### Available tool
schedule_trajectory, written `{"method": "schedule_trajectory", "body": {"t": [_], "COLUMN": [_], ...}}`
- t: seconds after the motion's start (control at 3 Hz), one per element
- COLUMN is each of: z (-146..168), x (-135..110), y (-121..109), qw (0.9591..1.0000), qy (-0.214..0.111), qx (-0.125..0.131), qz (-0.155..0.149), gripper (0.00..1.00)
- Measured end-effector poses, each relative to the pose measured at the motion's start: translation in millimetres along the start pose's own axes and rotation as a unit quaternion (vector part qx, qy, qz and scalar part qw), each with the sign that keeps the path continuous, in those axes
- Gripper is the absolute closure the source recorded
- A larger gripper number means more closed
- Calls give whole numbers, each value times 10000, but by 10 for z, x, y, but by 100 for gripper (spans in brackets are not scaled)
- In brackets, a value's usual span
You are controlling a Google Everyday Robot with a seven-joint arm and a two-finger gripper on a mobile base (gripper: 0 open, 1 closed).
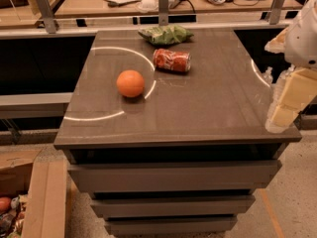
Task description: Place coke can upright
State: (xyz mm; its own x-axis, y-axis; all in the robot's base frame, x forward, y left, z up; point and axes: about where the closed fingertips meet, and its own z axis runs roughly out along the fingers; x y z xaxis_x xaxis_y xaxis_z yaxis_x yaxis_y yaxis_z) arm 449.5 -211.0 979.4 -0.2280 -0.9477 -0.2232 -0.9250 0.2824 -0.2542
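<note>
The coke can [172, 60] is a red can with white lettering. It lies on its side on the grey table top [208, 108], towards the back middle. My gripper [286, 108] is at the right edge of the view, beside the table's front right corner. It is a cream-coloured part hanging below the white arm, far from the can and holding nothing that I can see.
An orange ball [131, 83] sits left of and in front of the can. A green snack bag [165, 34] lies just behind the can. A railing and a cluttered desk run behind the table. A cardboard box [29, 197] stands on the floor at the lower left.
</note>
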Motion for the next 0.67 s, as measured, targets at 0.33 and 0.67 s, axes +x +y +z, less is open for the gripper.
{"method": "schedule_trajectory", "body": {"t": [0.33,0.67], "z": [42,161], "x": [-181,-400], "y": [-213,-521], "qw": [9999,9987], "qy": [-121,-407], "qx": [46,25], "qz": [104,321], "gripper": [0,0]}}
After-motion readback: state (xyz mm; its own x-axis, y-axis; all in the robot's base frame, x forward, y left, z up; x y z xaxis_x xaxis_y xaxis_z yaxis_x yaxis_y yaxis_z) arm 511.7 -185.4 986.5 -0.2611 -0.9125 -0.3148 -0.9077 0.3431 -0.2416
